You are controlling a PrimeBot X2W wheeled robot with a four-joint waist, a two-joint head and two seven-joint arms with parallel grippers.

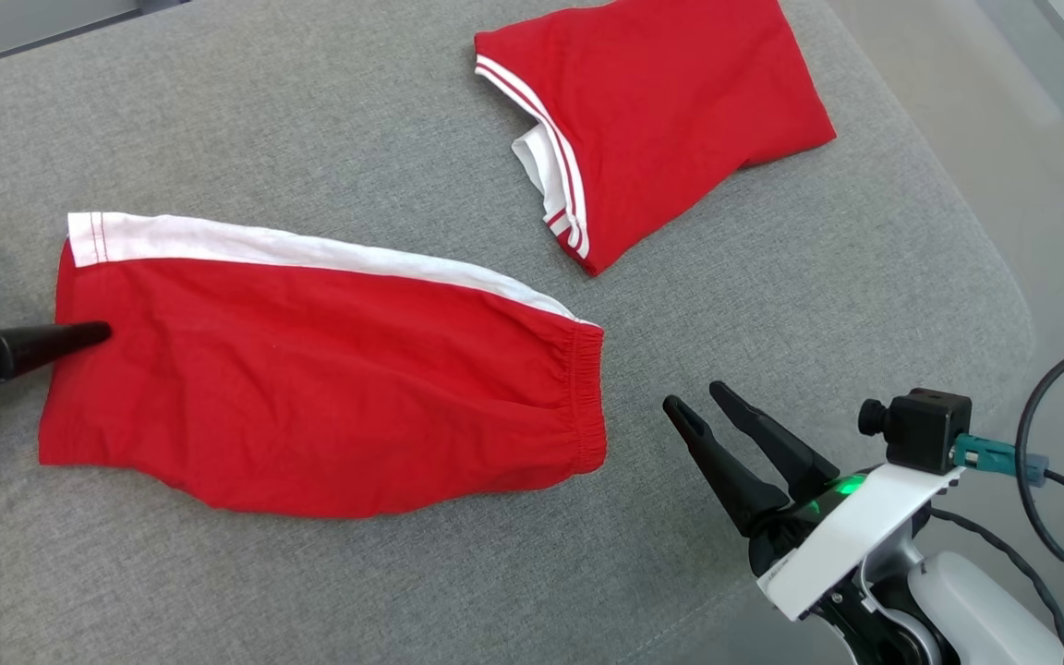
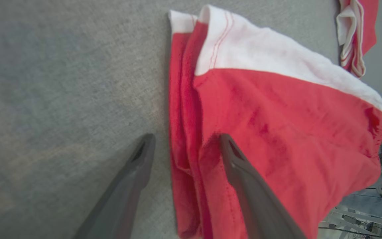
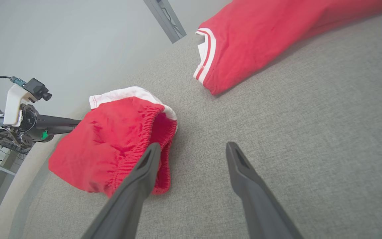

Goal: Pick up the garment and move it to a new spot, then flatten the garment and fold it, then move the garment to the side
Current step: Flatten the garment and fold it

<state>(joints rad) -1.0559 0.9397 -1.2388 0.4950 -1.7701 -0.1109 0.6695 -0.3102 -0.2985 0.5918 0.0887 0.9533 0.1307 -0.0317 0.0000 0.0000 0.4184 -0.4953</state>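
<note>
At far left, left tool (image 2: 186, 139) spread wide and holding nothing, astride the hem edge of the garment (image 1: 329, 397), one finger over the grey fabric surface (image 1: 310, 120), the other over red cloth. Centre-left, that garment: red shorts with a white side band, lying flat on the surface, hem to the left, elastic waistband to the right. Further right, a second folded red garment (image 1: 671, 111) with white stripes toward the far edge, apart from the shorts, and at lower right the right tool (image 1: 694, 394), likewise wide open and empty, just beside the waistband.
</note>
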